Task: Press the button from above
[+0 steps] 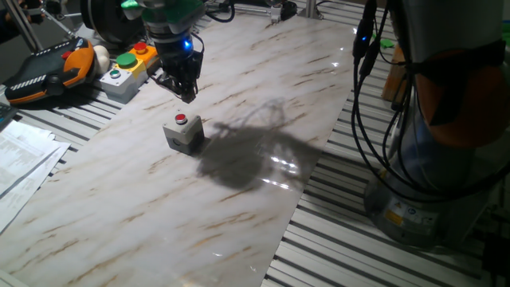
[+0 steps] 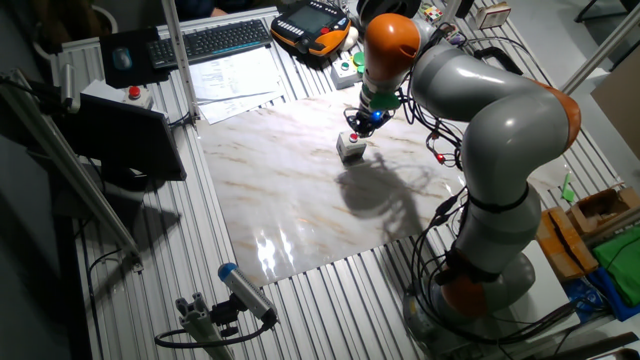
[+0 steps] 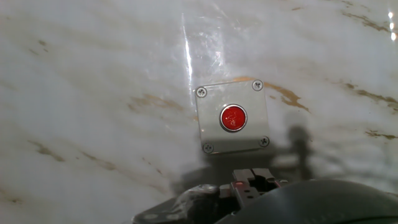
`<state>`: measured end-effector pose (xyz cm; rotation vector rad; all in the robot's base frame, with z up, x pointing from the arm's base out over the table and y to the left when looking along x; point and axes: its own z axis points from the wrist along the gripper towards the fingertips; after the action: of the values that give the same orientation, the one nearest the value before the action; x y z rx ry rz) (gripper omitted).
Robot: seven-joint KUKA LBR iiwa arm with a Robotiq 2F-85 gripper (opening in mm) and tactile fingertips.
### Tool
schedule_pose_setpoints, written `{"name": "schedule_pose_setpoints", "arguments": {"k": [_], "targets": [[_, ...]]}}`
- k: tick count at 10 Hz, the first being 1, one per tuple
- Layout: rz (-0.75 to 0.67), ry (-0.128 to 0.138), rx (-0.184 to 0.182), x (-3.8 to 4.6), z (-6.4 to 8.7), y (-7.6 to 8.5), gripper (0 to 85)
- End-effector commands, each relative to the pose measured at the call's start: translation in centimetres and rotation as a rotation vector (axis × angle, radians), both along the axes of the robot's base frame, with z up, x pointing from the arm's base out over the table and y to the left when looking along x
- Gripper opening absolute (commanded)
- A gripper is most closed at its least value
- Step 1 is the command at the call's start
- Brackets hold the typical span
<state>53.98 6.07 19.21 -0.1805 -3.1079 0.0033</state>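
Directly below my hand camera, the button [image 3: 233, 117] sits in its grey box [image 1: 184, 134] on the marble worktop [image 1: 239, 207]; gripper [image 1: 185, 92] hovers above it, jaws shut.

Tabletop sheet [image 1: 239, 199]: marble-look, pale w/ brown veins, glossy, smooth, shows light glare.
Table frame [image 1: 382, 255] under it: ribbed metal slats, dull silver.
Button [image 3: 233, 117]: red cap, shiny plastic look, bright metal-look ring; housing grey, matt, smooth, 4 metal screws at corners.
Gripper [image 1: 185, 89]: black, matt.
Arm [image 2: 500, 120]: smooth grey shell, slight sheen, orange glossy joints.
Papers [image 1: 20, 159]: white, matt.
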Motion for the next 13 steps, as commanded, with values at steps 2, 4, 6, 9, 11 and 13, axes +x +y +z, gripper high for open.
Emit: {"name": "schedule_pose_setpoints", "arguments": {"k": [2,4,6,9,11,13], "targets": [[0.006,-0.014,0.01,0.35,-0.1,-0.3,0.7],[0.02,-0.037,0.015,0.59,-0.4,-0.5,0.7],[0.026,-0.052,0.007,0.64,-0.4,-0.5,0.7],[0.035,-0.049,0.01,1.21,-0.7,-0.9,0.7],[0.034,-0.046,0.01,1.46,-1.1,-1.0,0.7],[0.035,-0.044,0.01,1.85,-1.3,-1.4,0.7]]}}
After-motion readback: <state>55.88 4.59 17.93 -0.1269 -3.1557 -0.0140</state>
